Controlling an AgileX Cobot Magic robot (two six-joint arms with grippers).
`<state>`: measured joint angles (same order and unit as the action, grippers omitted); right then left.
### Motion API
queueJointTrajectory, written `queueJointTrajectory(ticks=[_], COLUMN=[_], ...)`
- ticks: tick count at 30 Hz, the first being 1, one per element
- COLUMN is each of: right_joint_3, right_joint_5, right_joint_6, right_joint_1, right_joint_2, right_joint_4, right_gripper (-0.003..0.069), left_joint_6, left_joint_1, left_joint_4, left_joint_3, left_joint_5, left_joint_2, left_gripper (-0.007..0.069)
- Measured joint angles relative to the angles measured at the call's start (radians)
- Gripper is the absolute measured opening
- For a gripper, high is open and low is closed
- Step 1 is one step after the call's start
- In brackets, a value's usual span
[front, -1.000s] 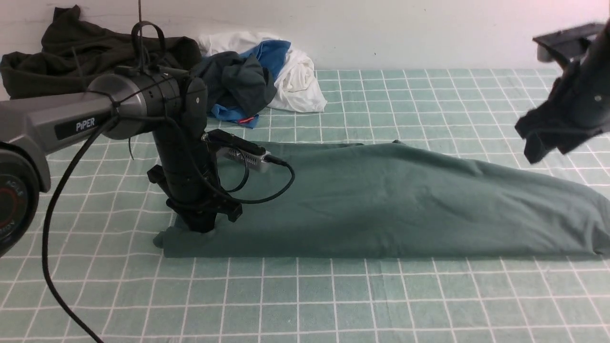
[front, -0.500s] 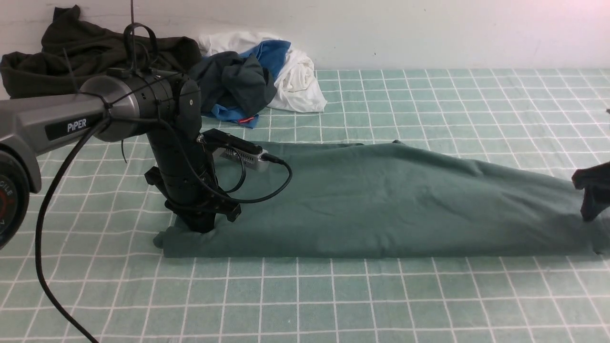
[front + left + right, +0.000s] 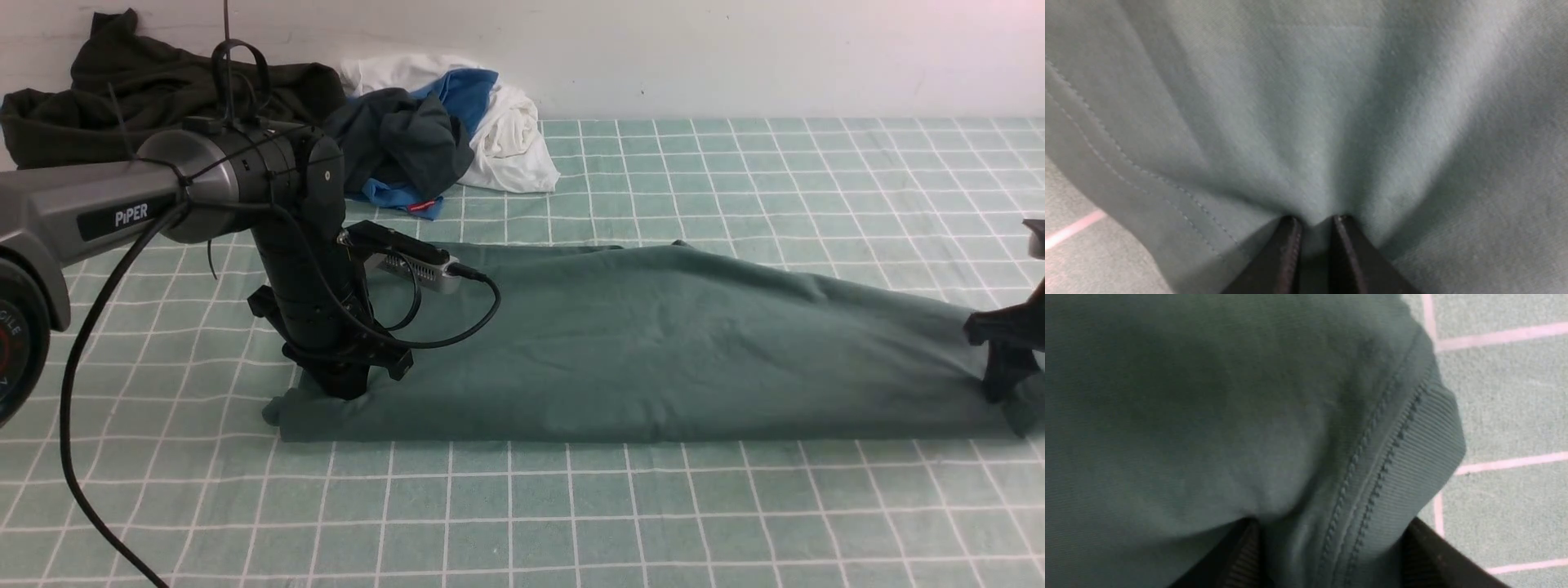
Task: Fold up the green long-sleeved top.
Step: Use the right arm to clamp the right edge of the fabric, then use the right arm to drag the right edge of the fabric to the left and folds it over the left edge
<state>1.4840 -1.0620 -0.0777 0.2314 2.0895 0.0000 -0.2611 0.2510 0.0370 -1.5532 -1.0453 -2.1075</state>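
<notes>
Left gripper [image 3: 347, 394]: black fingers pinched together on a fold of the dark-green cotton long-sleeved top [image 3: 653, 351], at its left end. The garment lies as a long band across the pale-green checked tablecloth [image 3: 571, 506]. Right gripper [image 3: 996, 385]: fingers apart, straddling the ribbed hem [image 3: 1412, 449] at the right end.

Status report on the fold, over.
Left end effector shut on green top. Right end effector open, astride its ribbed edge. Clothes pile behind, not touching.
</notes>
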Motion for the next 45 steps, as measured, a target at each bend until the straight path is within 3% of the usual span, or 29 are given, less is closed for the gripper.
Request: queueJointTrajectory(ticks=[2,5,8,13,18,22,23,24,25,34,41,45], right_joint_3=[0.0,0.002,0.026,0.125,0.283,0.463,0.463,0.501,0.554,0.586,0.586,0.586], right_joint_5=[0.0,0.004,-0.013,-0.072,-0.165,-0.189,-0.189,-0.189,-0.189,-0.066,0.081,0.144], right_joint_6=[-0.003,-0.004,-0.001,0.036,0.011,-0.035,-0.035,-0.041,-0.045,-0.048,-0.048,-0.049], right_joint_1=[-0.009,-0.024,-0.026,-0.033,-0.092,-0.243,-0.243,-0.293,-0.404,-0.809,-0.93,-0.938], right_joint_2=[-0.004,-0.026,-0.065,-0.134,-0.2,-0.223,-0.223,-0.223,-0.216,-0.012,0.151,0.185], right_joint_4=[-0.005,-0.039,-0.073,-0.146,-0.137,-0.072,-0.067,-0.044,0.0,0.104,0.115,0.167], right_gripper=[0.0265,0.0065,0.0013,0.0009,0.0008,0.0008,0.0008,0.0008,0.0008,0.0008,0.0013,0.0074], left_joint_6=[0.0,0.0,0.0,0.0,0.001,0.033,0.036,0.049,0.069,0.124,0.137,0.142], left_joint_1=[0.0,0.0,0.0,-0.001,-0.001,-0.001,-0.001,-0.001,-0.001,-0.002,-0.002,-0.002], left_joint_4=[0.0,0.0,-0.001,-0.013,-0.051,-0.1,-0.1,-0.112,-0.136,-0.165,-0.184,-0.187], left_joint_3=[0.0,-0.004,-0.006,-0.004,-0.004,0.003,0.004,0.011,0.025,0.197,0.392,0.477], left_joint_5=[0.005,0.008,0.013,0.044,0.022,-0.032,-0.032,-0.038,-0.06,-0.137,-0.152,-0.165], left_joint_2=[0.0,0.001,0.007,0.111,0.356,0.554,0.564,0.615,0.701,1.097,1.371,1.445], left_gripper=[0.0111,0.0111,0.0111,0.0111,0.0111,0.0111,0.0111,0.0111,0.0111,0.0111,0.0111,0.0111])
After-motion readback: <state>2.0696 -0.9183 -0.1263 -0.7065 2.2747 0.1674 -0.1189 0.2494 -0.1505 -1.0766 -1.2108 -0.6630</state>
